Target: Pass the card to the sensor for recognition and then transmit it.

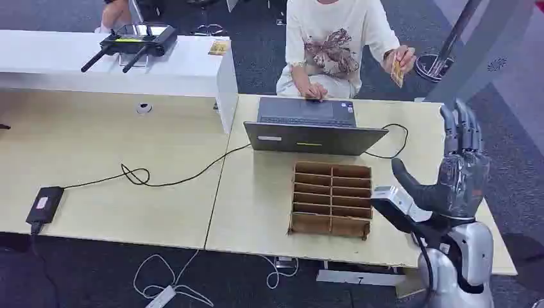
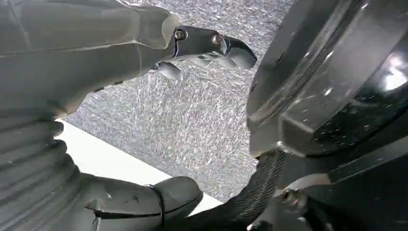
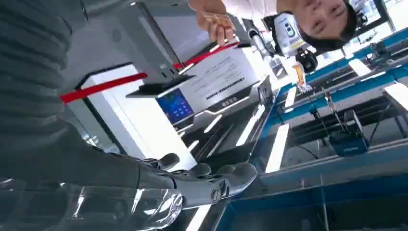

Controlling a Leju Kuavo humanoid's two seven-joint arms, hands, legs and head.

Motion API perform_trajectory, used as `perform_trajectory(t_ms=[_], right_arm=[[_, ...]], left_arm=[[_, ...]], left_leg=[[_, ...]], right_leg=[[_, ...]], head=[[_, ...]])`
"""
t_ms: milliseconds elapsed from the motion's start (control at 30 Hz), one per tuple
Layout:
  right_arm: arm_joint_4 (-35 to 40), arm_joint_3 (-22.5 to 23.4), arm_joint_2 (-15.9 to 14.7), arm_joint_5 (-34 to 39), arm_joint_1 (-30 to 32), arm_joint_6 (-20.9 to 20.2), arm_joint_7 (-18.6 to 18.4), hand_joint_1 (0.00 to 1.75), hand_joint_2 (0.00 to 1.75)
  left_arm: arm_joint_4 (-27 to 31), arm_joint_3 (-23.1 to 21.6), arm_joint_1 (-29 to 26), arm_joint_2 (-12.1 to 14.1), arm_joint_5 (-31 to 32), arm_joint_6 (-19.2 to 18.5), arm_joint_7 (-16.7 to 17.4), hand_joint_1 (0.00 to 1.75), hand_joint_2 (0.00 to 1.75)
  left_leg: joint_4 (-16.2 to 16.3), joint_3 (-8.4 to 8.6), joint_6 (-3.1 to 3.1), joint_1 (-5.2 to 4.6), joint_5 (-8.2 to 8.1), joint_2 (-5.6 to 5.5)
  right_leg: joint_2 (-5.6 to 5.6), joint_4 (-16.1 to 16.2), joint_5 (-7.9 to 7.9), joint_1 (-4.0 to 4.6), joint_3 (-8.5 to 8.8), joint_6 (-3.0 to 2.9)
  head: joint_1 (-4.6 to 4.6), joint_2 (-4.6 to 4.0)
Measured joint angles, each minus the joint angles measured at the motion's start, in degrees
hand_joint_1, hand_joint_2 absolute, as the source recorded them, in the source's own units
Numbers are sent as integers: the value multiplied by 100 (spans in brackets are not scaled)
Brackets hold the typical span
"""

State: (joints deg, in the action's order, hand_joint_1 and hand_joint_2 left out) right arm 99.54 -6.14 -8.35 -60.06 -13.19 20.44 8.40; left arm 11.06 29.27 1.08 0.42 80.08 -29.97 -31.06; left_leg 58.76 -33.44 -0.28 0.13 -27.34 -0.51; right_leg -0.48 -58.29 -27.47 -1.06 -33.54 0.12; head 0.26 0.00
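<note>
The card (image 1: 397, 71) is held upright in the person's hand (image 1: 402, 59), far and slightly left of your right hand (image 1: 463, 168), which is raised, empty, fingers extended.

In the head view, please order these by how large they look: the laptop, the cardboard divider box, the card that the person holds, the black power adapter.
Largest to smallest:
1. laptop
2. cardboard divider box
3. black power adapter
4. card, clearly smallest, though farthest from the camera.
</note>
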Motion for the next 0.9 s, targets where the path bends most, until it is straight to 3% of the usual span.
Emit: perform_trajectory(t_ms=[400,767,900], right_arm=[[-1067,-512,-405,-913,-1593,-103,-538,0,175],[-2613,-936,-394,-1299,-2938,-811,-934,0,175],[-3172,-1006,-343,-1306,-3353,-872,-980,0,175]], left_arm=[[0,-28,88,61,-18,-114,-22,0,175],[0,-46,175,129,-55,-269,-13,0,175],[0,-68,234,136,-74,-304,11,0,175]], left_leg=[[0,0,-4,2,3,2],[1,0,-5,2,5,2],[2,-1,-3,2,6,-5]], right_leg=[[3,-3,8,2,-2,-1],[5,-7,9,2,-2,-1],[-2,-7,9,3,0,0]], head=[[-2,0],[-4,0],[-2,0]])
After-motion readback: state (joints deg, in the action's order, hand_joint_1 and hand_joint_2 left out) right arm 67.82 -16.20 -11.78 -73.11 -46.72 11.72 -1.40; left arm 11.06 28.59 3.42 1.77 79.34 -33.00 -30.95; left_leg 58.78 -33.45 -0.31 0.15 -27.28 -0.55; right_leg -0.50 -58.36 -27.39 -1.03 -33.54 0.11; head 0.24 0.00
